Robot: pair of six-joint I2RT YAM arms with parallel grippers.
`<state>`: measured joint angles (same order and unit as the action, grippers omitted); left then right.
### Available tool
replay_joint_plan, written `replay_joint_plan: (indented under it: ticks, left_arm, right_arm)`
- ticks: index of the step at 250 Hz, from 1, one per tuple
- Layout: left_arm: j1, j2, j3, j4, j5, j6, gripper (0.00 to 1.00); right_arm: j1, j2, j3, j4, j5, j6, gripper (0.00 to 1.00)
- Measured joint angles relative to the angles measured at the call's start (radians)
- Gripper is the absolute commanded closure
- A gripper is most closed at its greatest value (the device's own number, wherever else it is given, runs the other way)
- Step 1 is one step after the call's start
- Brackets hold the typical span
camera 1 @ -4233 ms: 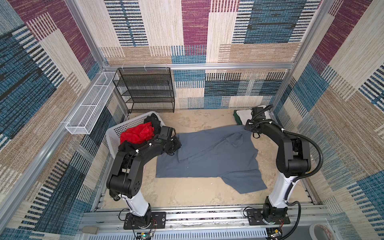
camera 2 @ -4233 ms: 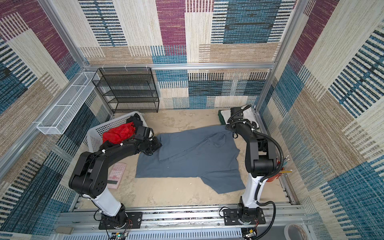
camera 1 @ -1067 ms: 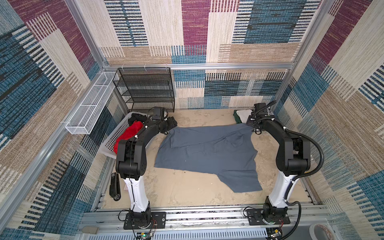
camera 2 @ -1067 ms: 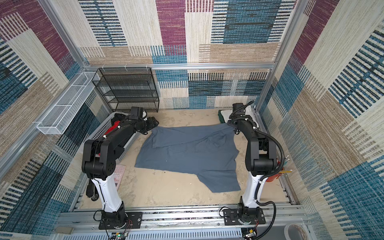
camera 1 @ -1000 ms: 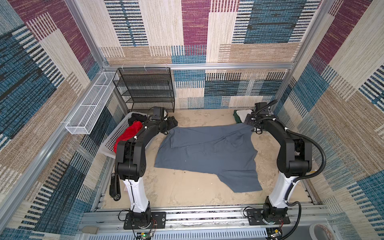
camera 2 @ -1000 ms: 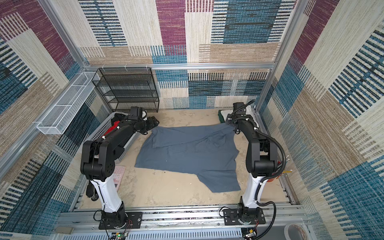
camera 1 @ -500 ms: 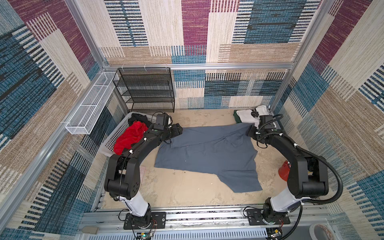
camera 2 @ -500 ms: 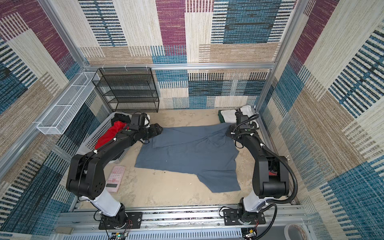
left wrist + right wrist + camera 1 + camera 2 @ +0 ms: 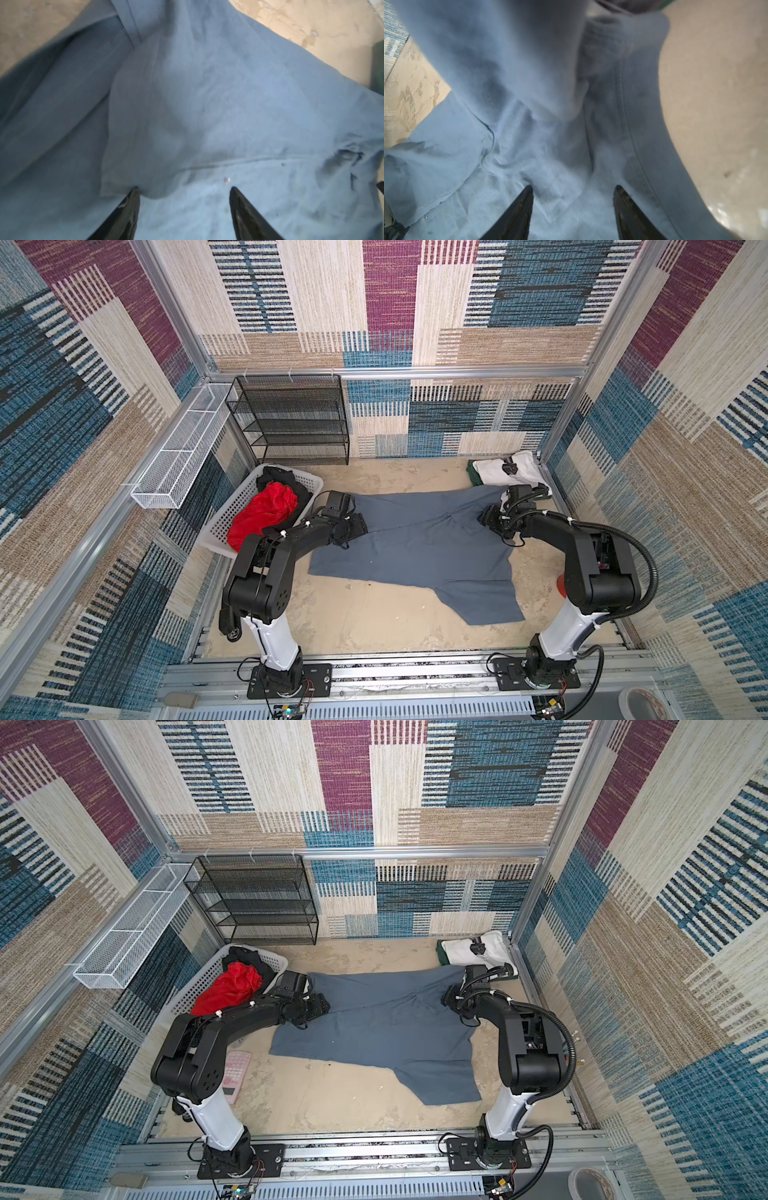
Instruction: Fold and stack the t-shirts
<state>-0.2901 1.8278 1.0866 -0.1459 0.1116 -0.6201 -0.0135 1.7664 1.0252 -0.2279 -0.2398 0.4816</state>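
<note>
The large slate-grey t-shirt (image 9: pixel 415 547) lies spread flat in both top views, one sleeve (image 9: pixel 490 605) pointing toward the front. My left gripper (image 9: pixel 359 526) is over its left edge, and my right gripper (image 9: pixel 488 516) is over its right edge. In the wrist views both the left gripper (image 9: pixel 184 188) and the right gripper (image 9: pixel 574 186) stand open just above rumpled grey cloth (image 9: pixel 550 124), with nothing between the fingers. A folded white t-shirt (image 9: pixel 511 468) with a black patch lies on the dark green one (image 9: pixel 471 472) at the back right.
A white perforated basket (image 9: pixel 245 506) holding red cloth (image 9: pixel 262 518) and black cloth stands at the left. A black wire shelf (image 9: pixel 291 423) is at the back and a white wire tray (image 9: pixel 183 456) hangs on the left wall. A pink flat device (image 9: pixel 237 1073) lies front left.
Both grippers have come away from the shirt's far corners, toward the front and over the cloth. Their jaws have narrowed but stay apart. The shirt has barely shifted.
</note>
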Motion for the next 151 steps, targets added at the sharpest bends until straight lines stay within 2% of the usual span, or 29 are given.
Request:
replay_joint_plan:
  ticks: [32,72,111,151]
  left_arm:
    - [0.024,0.06,0.042,0.027,0.005,-0.005,0.4]
    - [0.041,0.097,0.064,0.076,0.023,-0.009,0.49]
    - [0.041,0.1,0.069,0.077,0.024,-0.014,0.5]
    - [0.042,0.071,0.062,0.042,0.026,-0.021,0.5]
  right_arm:
    - [0.0,0.034,0.017,0.008,-0.003,0.004,0.42]
    - [0.0,0.045,0.023,0.02,-0.003,0.012,0.53]
    - [0.0,0.045,0.031,0.024,-0.002,0.014,0.64]
    - [0.0,0.045,0.04,0.024,0.013,0.014,0.65]
